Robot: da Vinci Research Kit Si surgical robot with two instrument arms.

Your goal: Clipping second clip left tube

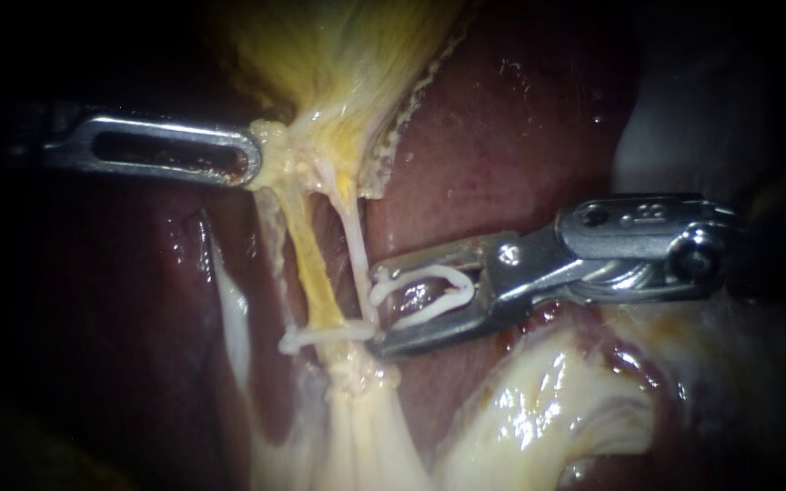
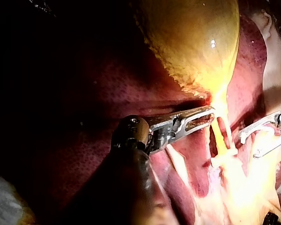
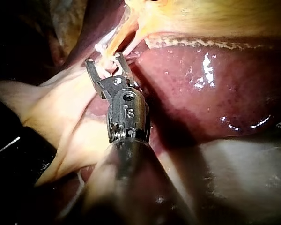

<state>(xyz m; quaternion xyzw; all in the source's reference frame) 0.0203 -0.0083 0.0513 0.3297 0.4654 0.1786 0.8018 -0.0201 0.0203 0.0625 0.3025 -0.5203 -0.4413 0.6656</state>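
Two instruments [image 1: 249, 162] [image 1: 375, 309], two tubes [image 1: 309, 264] [image 1: 357, 259], two clips [image 1: 320, 335] [image 1: 422, 293].

Yellow gallbladder [image 1: 338, 55], mottled maroon liver [image 1: 502, 136], white clip [image 1: 429, 273], pale yellow tube [image 1: 307, 264].

Dark red liver [image 1: 502, 118] lies beside the yellow gallbladder [image 1: 338, 45], with pale glistening tissue [image 1: 548, 409] below.

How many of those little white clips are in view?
2. One closed clip sits across the yellow tube; one open clip is held in the right instrument's jaws.
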